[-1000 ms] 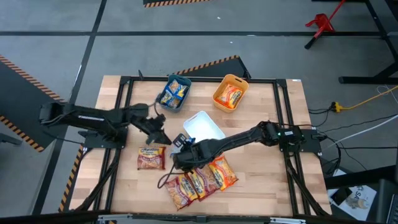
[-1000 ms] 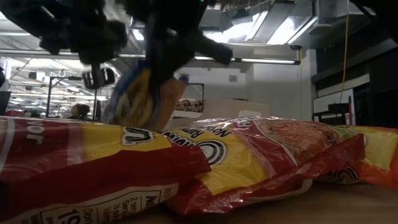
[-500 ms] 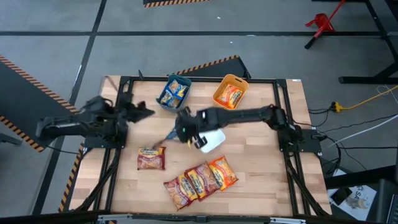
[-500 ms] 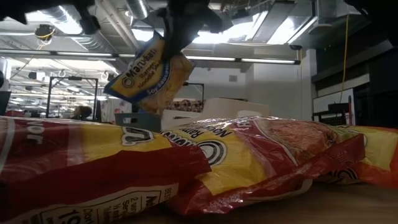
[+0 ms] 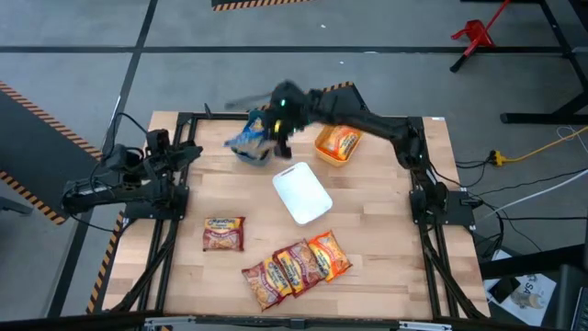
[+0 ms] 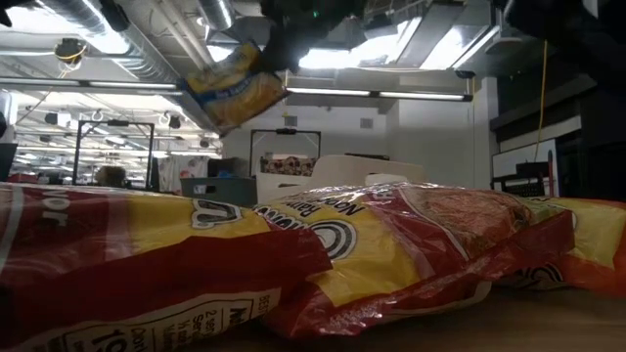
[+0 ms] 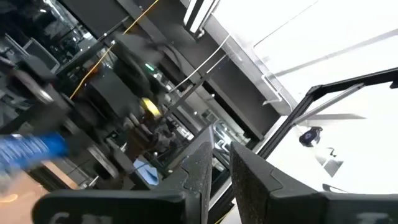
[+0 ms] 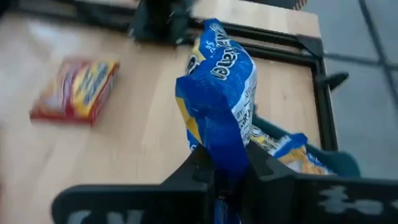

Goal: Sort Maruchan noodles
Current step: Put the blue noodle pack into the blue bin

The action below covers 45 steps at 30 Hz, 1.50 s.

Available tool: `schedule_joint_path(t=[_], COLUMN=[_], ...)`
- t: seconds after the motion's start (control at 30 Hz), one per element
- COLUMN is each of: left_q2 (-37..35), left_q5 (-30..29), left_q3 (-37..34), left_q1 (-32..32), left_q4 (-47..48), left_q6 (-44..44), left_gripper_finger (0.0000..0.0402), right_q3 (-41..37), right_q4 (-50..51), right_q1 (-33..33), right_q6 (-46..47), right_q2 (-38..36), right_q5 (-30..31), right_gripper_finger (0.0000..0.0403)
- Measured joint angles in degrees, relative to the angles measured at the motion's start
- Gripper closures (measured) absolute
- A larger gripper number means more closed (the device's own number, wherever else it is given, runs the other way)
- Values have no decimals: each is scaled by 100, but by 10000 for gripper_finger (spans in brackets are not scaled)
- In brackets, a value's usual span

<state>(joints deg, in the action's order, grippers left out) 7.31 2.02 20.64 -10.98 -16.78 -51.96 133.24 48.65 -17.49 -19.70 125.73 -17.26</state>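
My right gripper (image 5: 276, 118) reaches to the far side of the table. It is shut on a blue Maruchan noodle packet (image 5: 246, 140), held high over the teal bin (image 5: 260, 154); the low view shows the blue packet (image 6: 235, 88) up in the air. The teal bin (image 8: 336, 163) has another blue packet (image 8: 280, 146) in it. An orange packet lies in the orange bin (image 5: 340, 138). A dark red packet (image 5: 223, 233) and three more packets (image 5: 296, 267) lie flat on the wood. My left gripper (image 5: 188, 152) is drawn back at the left edge, tipped upward, fingers together, holding nothing. My right gripper pinches one end of the blue packet (image 8: 225, 155) between its two fingers. The fingers slant down from above. The rest of the packet sticks out past the fingertips, crumpled and tilted, lifted clear of table and bin.
A white bin (image 5: 301, 193) sits mid-table between the far bins and the near packets. Black frame rails (image 5: 413, 175) run along the table's sides. Red packets (image 6: 147, 264) fill the foreground of the low view. Bare wood lies to the right of the white bin.
My right gripper has carried the blue packet up from the table's middle toward the far edge, rolling as it went, and now holds it over the teal bin. My left arm has pulled back toward the left edge, risen and tipped its gripper upward.
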Motion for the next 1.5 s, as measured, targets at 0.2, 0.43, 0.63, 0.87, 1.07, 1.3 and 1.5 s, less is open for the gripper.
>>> schedule_joint_path(t=[0.2, 0.43, 0.63, 0.87, 1.07, 1.3, 1.5], left_q2=[2, 4, 4, 7, 7, 7, 6], left_q5=[-40, -582, -1172, -1795, -2019, -2251, -2396], left_q3=[0, 0, 0, 0, 0, 0, 0], left_q1=[0, 0, 1, 1, 2, 2, 1], left_q4=[34, 71, 96, 220, 460, 586, 588], left_q6=[0, -2, 3, 153, 155, 157, 157], left_gripper_finger=[349, 349, 349, 349, 349, 349, 349], right_q3=[-8, -10, -16, -15, -12, -10, -15], right_q4=[-547, -548, -540, -515, -503, -583, -590], right_q1=[-707, -1043, -1261, -1579, -1624, -1577, -1544], right_q6=[813, 905, 882, 750, 751, 750, 984], right_q2=[254, 857, 1068, 1168, 1325, 1533, 1715], right_q5=[-1134, -2849, -3386, -3443, -3830, -3738, -3416], right_gripper_finger=[388, 389, 389, 389, 389, 389, 388])
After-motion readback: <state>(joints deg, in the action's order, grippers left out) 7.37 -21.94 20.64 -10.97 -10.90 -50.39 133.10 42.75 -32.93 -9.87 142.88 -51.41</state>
